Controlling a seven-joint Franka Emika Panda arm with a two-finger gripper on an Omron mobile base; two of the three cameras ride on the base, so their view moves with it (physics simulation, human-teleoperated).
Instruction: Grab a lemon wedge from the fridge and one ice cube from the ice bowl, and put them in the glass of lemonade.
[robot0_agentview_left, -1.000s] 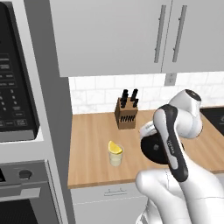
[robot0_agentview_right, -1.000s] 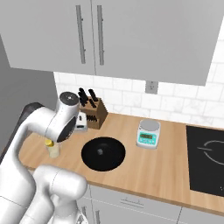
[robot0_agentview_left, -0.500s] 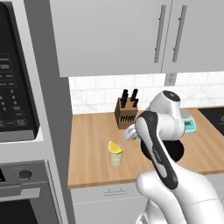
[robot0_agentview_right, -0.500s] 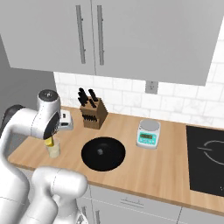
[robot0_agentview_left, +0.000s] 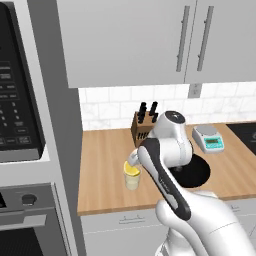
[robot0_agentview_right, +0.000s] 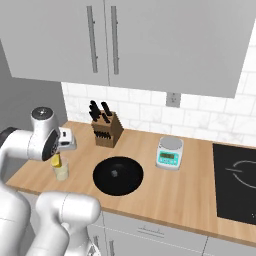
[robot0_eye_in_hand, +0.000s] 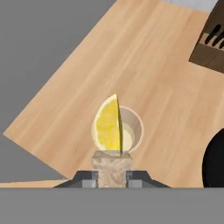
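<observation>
Yellow lemon wedge (robot0_eye_in_hand: 108, 127) in round clear glass of lemonade (robot0_eye_in_hand: 131, 131); wooden counter (robot0_eye_in_hand: 144, 65)

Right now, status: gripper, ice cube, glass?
Gripper shut on ice cube, over glass of lemonade. Lemon wedge already sits in the glass. Ice bowl beside it; lemon wedge partly covering the glass's mouth.

The counter (robot0_eye_in_hand: 144, 65) is light matt wood with fine grain. The knife block (robot0_agentview_right: 108, 131) is darker wood. The bowl (robot0_agentview_right: 118, 175) looks smooth matt black. The glass (robot0_agentview_left: 132, 179) is clear; the lemon wedge (robot0_eye_in_hand: 108, 125) looks moist.
</observation>
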